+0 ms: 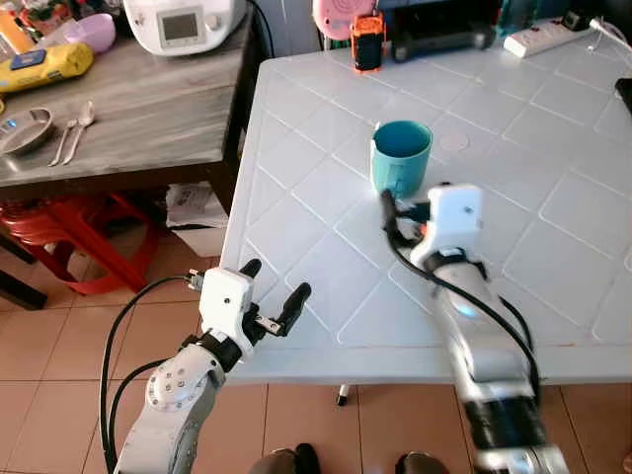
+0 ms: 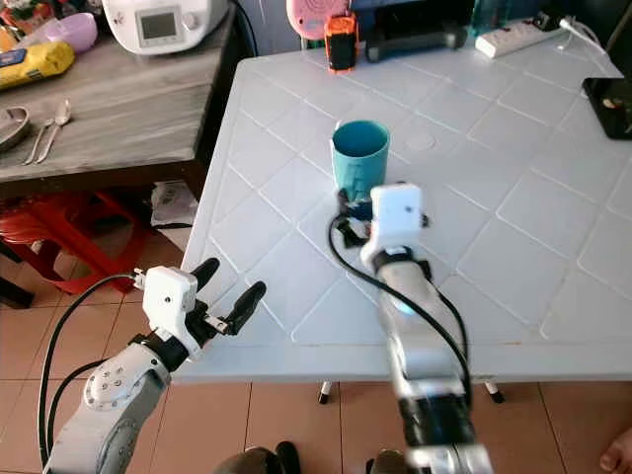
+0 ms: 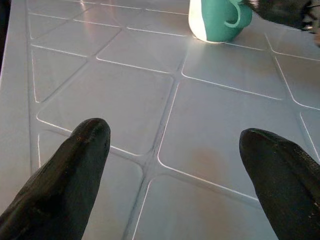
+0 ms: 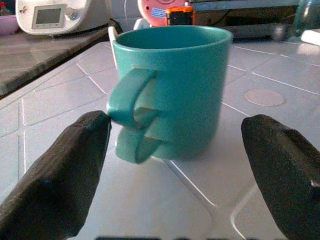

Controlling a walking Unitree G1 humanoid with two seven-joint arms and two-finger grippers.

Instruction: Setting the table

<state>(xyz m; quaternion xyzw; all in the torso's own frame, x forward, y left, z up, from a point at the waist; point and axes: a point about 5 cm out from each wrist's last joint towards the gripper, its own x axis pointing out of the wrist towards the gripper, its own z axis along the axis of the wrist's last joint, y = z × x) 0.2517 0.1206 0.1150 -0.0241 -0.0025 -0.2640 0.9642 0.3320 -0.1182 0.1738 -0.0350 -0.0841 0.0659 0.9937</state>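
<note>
The right arm reaches up the middle of the frame over the white table (image 1: 553, 197), its right tool (image 4: 172, 145) low on the surface just short of the mug (image 1: 400, 158). The fingers (image 4: 55, 175) are spread wide, holding nothing; in the right wrist view one fingertip sits right at the mug's handle (image 4: 132, 100), though contact cannot be told, while the other stands well apart on the far side.

The left arm rises from the lower left of the frame, its left tool (image 1: 276, 296) hovering at the table's near edge, fingers wide open and empty.

The mug is teal, standing upright near the centre of the frame on the diamond-patterned table, its handle turned toward the right tool.

At the upper left, a grey wooden side table (image 1: 148, 109) carries cutlery (image 1: 71, 133) and a white appliance (image 1: 183, 22).
</note>
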